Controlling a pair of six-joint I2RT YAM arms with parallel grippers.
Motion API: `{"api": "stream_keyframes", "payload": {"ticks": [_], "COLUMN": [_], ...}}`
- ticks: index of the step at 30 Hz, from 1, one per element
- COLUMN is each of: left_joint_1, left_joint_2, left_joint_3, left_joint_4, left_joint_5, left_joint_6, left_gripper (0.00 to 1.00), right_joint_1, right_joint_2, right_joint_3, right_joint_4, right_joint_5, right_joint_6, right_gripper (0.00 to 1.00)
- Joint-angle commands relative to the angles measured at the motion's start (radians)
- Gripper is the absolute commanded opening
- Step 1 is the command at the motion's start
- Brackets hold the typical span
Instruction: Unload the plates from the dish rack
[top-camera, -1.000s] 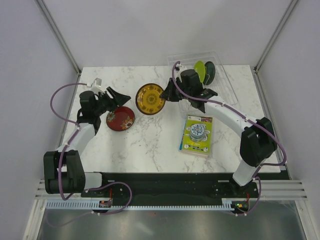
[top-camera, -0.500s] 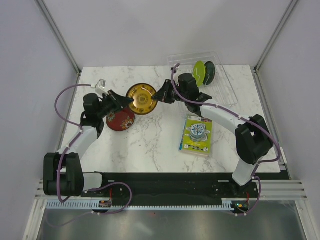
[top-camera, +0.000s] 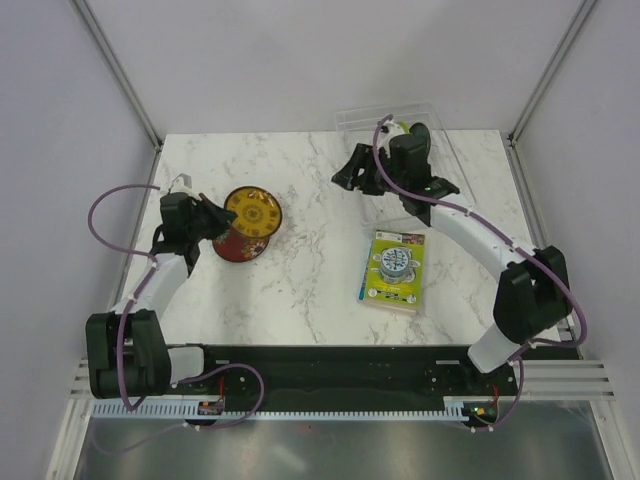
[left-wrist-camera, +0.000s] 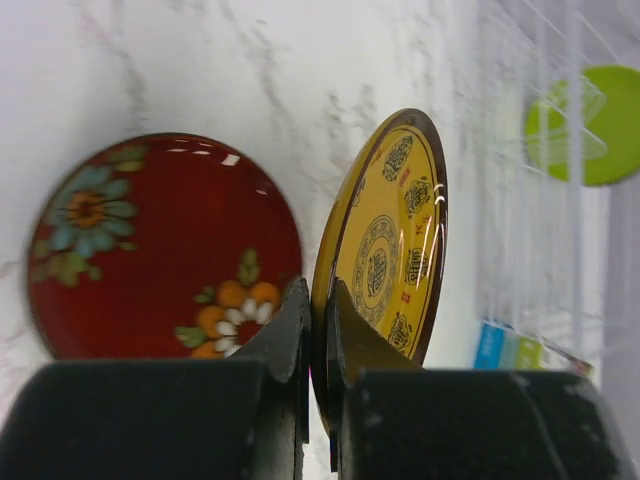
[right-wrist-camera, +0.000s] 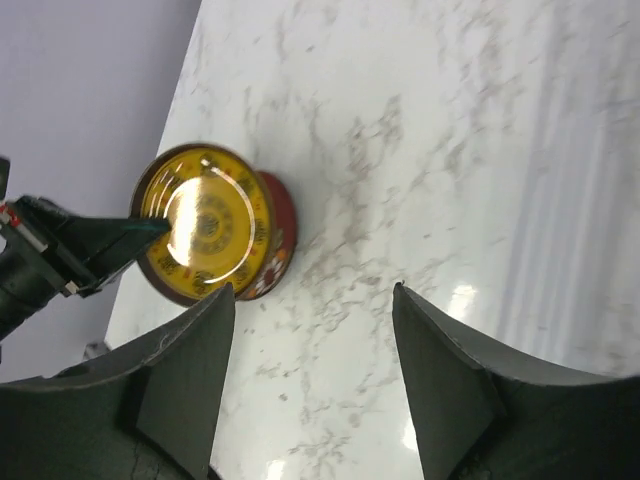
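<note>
Top view: the left gripper (top-camera: 222, 216) is clenched on the rim of the golden-yellow patterned plate (top-camera: 252, 211), near the left edge of the marble desk (top-camera: 310, 295). The plate is held tilted on edge, overlapping the far part of the red patterned plate (top-camera: 238, 246), which lies flat on the desk. Contact between the two plates cannot be judged.

Left wrist view: both fingers (left-wrist-camera: 290, 325) pinch the yellow plate's lower rim. The red plate is to its left.

The right gripper (top-camera: 350, 172) is released and holds nothing. It hangs over the desk beside the clear dish rack (top-camera: 452, 160) at the far right corner.

The plain lime green plate (left-wrist-camera: 590, 125) stands upright in the rack.

A green-yellow flat package (top-camera: 393, 268) lies on the desk right of the middle, on the near side of the rack.
</note>
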Motion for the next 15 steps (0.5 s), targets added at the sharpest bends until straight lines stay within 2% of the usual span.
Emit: {"api": "stream_keyframes", "payload": {"ticks": [1,12,15], "left_joint_1": [0.026,0.033,0.034], "left_joint_2": [-0.017,0.118,0.149], "left_joint_3": [0.004,-0.029,-0.033], "left_joint_4": [-0.086,-0.091,-0.091], "left_joint_5": [-0.212,-0.345,-0.333], "left_joint_6": [0.086,0.086,0.089], "left_gripper": [0.02,0.02,0.03], "right_joint_1": [-0.092,-0.189,-0.198], "right_joint_2": [-0.114,-0.121,-0.109], "right_joint_3": [0.039,0.065,0.071], "right_joint_4": [-0.115,-0.187,-0.19], "right_joint_5": [0.124,0.142,0.138], "right_joint_6": [-0.139,-0.208,-0.215], "right_gripper": [0.71,0.71,0.71]}}
